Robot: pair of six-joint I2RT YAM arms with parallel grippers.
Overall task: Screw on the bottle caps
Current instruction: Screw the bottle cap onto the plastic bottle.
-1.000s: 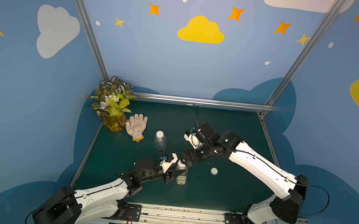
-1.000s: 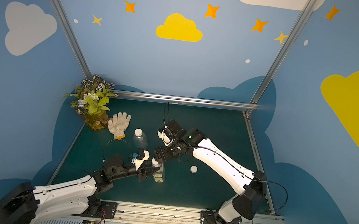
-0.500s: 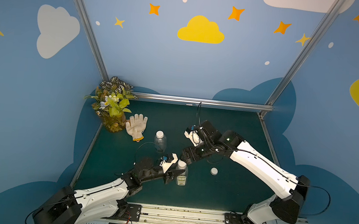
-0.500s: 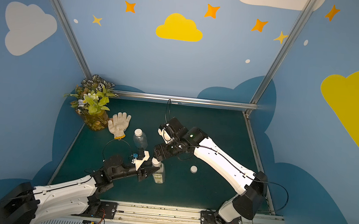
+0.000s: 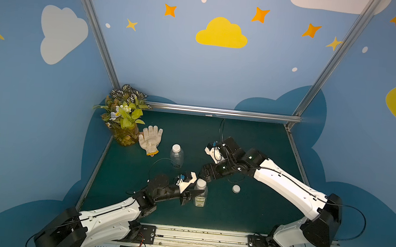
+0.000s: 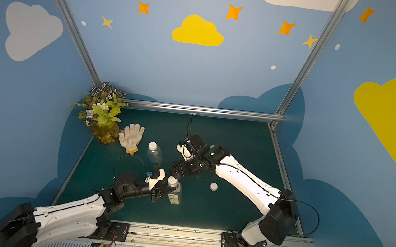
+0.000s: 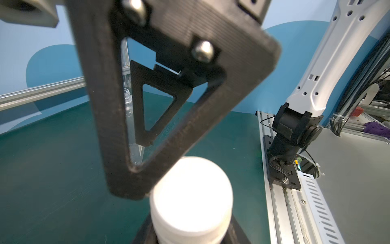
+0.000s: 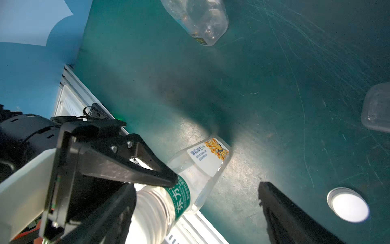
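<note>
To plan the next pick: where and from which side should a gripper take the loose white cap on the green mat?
Grip the white cap by its round side wall, fingers on opposite sides, coming straight down from above. It lies flat and low on the green mat with bare mat around it, so a sideways approach would likely only push it.

— What colours are on the bottle (image 8: 196,173) between the left pincer's (image 8: 154,187) black fingers (image 8: 126,166)?
— Clear, with a green band (image 8: 181,196) in white characters, a white label (image 8: 205,154) patterned orange and yellow, and a white cap (image 5: 201,183).
— The loose cap (image 5: 236,188) beside the right pincer (image 5: 203,176)?
— White, on the dark green mat (image 5: 252,144).
</note>
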